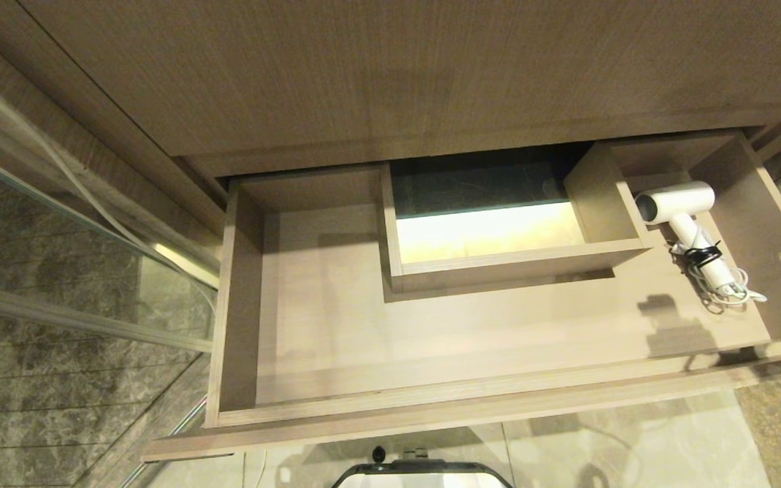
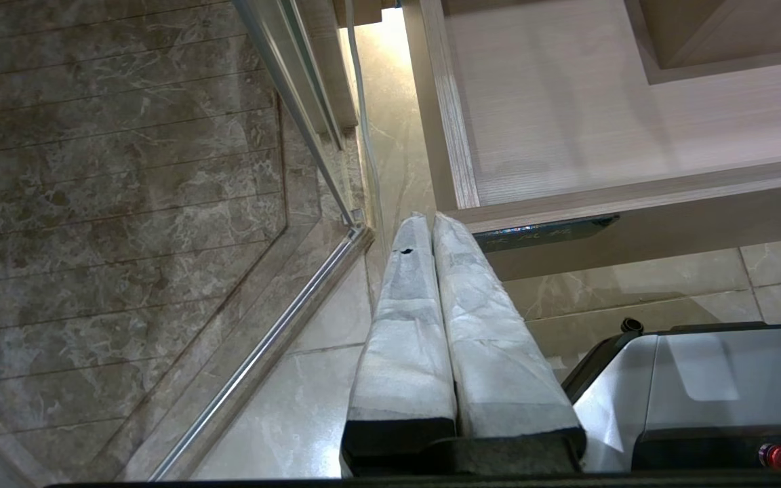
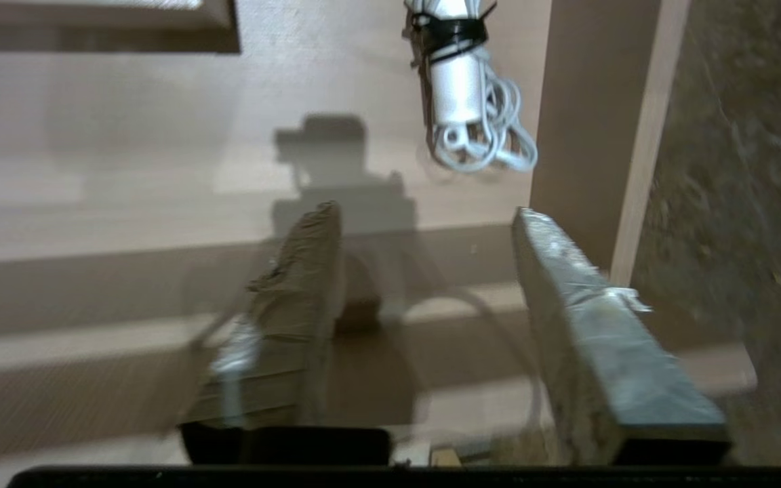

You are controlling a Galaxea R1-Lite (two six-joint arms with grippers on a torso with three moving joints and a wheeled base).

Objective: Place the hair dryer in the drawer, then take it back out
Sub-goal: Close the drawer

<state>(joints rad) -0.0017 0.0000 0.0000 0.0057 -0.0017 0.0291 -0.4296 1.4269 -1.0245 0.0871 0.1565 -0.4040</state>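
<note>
Hovering near the hair dryer (image 3: 457, 81) in the drawer (image 1: 431, 405), my right gripper (image 3: 424, 224) is open and empty; its loose cord could snag my fingers.

Looks like a bathroom, probably in a home or hotel. The drawer (image 1: 336, 339) is pulled out from a wood-grain vanity (image 1: 390, 74), and it has that boxed square cutout (image 1: 492, 230) in the middle, the kind made to fit around a sink's plumbing. A white hair dryer (image 1: 685, 224) lies inside at one end. Off to the side there's a glass panel (image 2: 126, 224) with a metal rail (image 2: 268, 346), shower-screen style, plus brown marble tile (image 1: 45, 400) and a pale stone floor (image 1: 634, 440).
</note>
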